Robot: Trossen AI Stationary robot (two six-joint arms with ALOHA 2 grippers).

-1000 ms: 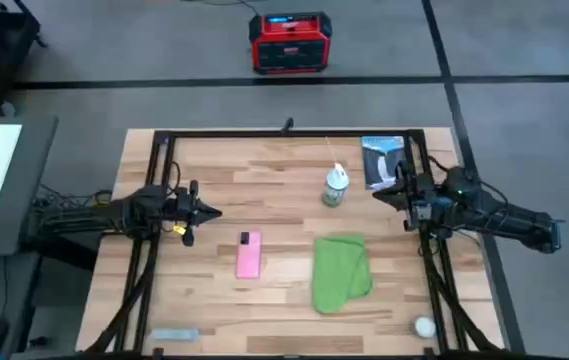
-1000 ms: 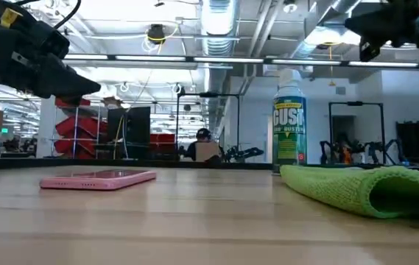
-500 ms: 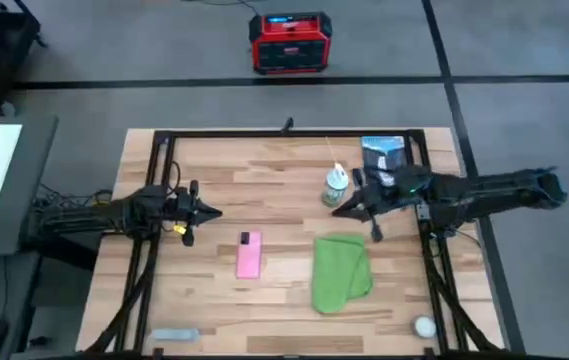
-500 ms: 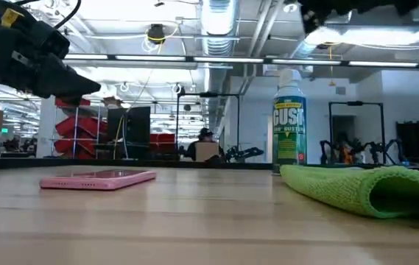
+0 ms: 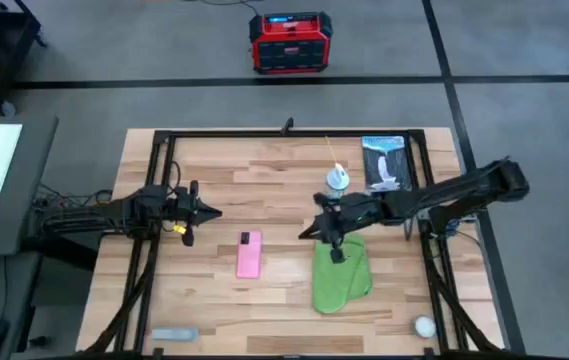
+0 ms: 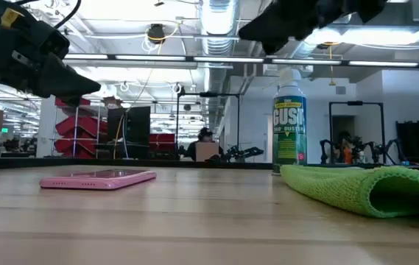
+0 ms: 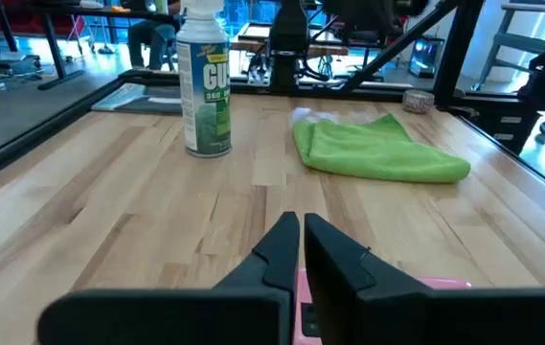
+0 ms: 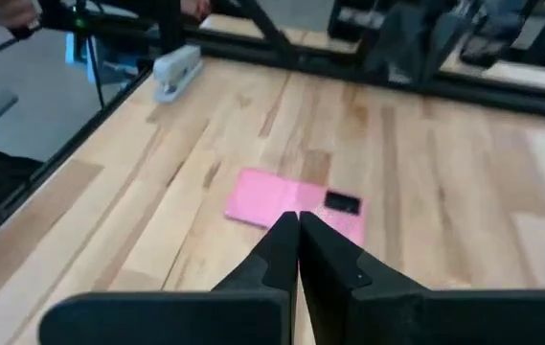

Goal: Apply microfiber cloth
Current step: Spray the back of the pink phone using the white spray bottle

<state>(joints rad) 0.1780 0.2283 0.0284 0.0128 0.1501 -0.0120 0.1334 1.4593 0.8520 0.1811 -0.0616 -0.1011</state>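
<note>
Right gripper [image 5: 307, 232] is out over mid-table, fingers pinched together w/ nothing between them, hanging above the wood just off the far-left corner of the microfiber cloth [image 5: 340, 272]; whether the arm itself brushes the cloth's far edge, can't tell. Cloth lies loosely folded on the right half of the table [image 5: 264, 160], pink phone [image 5: 249, 254] flat to its left, bare wood btwn the two. Spray bottle [image 5: 336, 187] stands upright just beyond the cloth's far edge, close beside the right arm, so it's tight there. A dark packet [image 5: 384, 163] sits near the far right corner. Near edge has a small pale object [image 5: 174, 334] at left and a small round white-topped tub [image 5: 424, 326] at right. Left gripper [image 5: 214, 212] waits closed and empty over the left side, beyond the phone's far-left corner
</note>
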